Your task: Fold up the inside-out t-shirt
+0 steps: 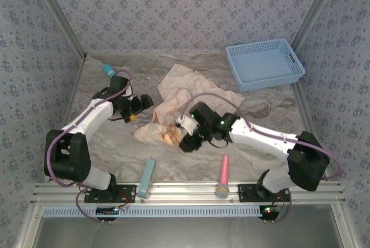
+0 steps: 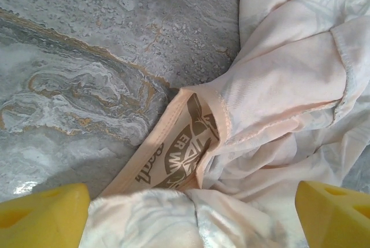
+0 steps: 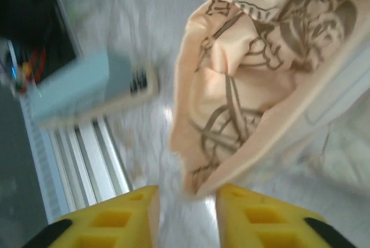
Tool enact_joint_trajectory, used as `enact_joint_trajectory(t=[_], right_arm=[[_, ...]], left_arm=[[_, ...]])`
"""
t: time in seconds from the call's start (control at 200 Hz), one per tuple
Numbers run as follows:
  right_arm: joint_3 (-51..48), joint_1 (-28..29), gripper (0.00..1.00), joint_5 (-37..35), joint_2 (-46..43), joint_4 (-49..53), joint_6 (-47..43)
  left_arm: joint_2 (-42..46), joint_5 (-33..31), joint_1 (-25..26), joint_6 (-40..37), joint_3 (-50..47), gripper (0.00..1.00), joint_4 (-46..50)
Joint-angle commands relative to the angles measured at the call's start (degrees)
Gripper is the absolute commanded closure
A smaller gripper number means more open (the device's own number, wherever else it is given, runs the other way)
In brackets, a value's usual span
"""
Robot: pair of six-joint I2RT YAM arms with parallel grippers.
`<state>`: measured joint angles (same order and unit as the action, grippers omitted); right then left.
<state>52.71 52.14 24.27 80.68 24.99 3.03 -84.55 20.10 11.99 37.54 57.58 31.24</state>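
The inside-out t-shirt (image 1: 193, 95) lies crumpled in the middle of the marbled table, pale peach with a brown print. My left gripper (image 1: 139, 108) is at the shirt's left edge. In the left wrist view its yellow fingertips (image 2: 43, 216) stand wide apart, and the shirt's cloth (image 2: 277, 86) and brown print lie between and beyond them. My right gripper (image 1: 184, 138) is over the shirt's near edge. Its yellow fingers (image 3: 115, 219) are a little apart, and a printed corner of the shirt (image 3: 231, 115) ends just above the gap; bare table shows between them.
A blue basket (image 1: 265, 63) stands at the back right. A pink-handled brush (image 1: 223, 176) and a light blue block (image 1: 147, 177) lie near the front rail. A teal object (image 1: 108, 70) lies at the back left. Patterned walls enclose the table.
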Motion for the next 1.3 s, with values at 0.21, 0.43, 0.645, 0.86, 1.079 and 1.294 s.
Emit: enact_joint_trajectory(t=[0.21, 0.43, 0.645, 0.86, 1.079, 1.294], right_arm=[[8.9, -8.1, 0.54, -6.5, 3.6, 3.6, 0.9], [13.0, -3.3, 0.41, -2.9, 15.9, -3.5, 2.0], [11.8, 1.9, 0.62, -8.9, 21.7, -5.3, 3.5], [9.1, 0.0, 1.00, -5.7, 12.5, -3.9, 1.3], [8.5, 2.7, 1.00, -5.2, -0.5, 9.2, -8.3], [3.3, 7.8, 0.82, 4.1, 3.0, 6.4, -2.8]], left_arm=[[-8.4, -4.6, 6.8, -6.7, 6.1, 0.08, 0.9], [-16.6, -6.2, 8.8, -9.7, 12.2, 0.13, 1.1], [-23.1, -5.2, 10.3, -12.7, 15.6, 0.30, 0.8], [-27.9, 2.4, 7.6, -16.3, 25.0, 0.99, 7.3], [-17.3, 1.1, -2.3, -9.2, 23.6, 0.99, 10.1], [-16.3, 2.4, -8.9, -3.5, 10.7, 0.78, 1.1]])
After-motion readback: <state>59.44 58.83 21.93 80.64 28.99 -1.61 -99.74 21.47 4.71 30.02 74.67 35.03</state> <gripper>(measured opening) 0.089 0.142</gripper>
